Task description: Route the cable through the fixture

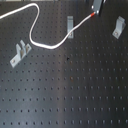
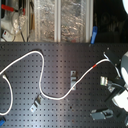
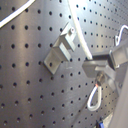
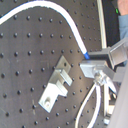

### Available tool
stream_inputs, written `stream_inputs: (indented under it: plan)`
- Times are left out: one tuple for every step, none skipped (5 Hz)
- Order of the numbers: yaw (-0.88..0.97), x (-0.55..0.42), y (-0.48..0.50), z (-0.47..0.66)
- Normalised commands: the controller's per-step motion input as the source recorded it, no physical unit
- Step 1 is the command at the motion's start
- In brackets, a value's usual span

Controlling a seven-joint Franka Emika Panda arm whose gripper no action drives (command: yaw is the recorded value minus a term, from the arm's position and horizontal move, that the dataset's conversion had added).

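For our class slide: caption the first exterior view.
White cable snakes across a perforated board past three grey clips, its red-banded end at the gripper.

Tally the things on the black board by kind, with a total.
White cable: 1
Grey clips: 3
Total: 4

Matt black perforated board (image 1: pixel 75 95), dull grey metal clips (image 1: pixel 19 54), smooth white cable (image 1: pixel 47 46).
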Motion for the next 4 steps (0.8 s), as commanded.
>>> stream_inputs:
  plan:
    - [0.00,-0.046,-0.038,0.00]
    - [0.28,-0.773,-0.074,0.02]
    - [0.00,-0.009,-0.007,0.00]
    - [0.00,-0.055,-0.026,-0.02]
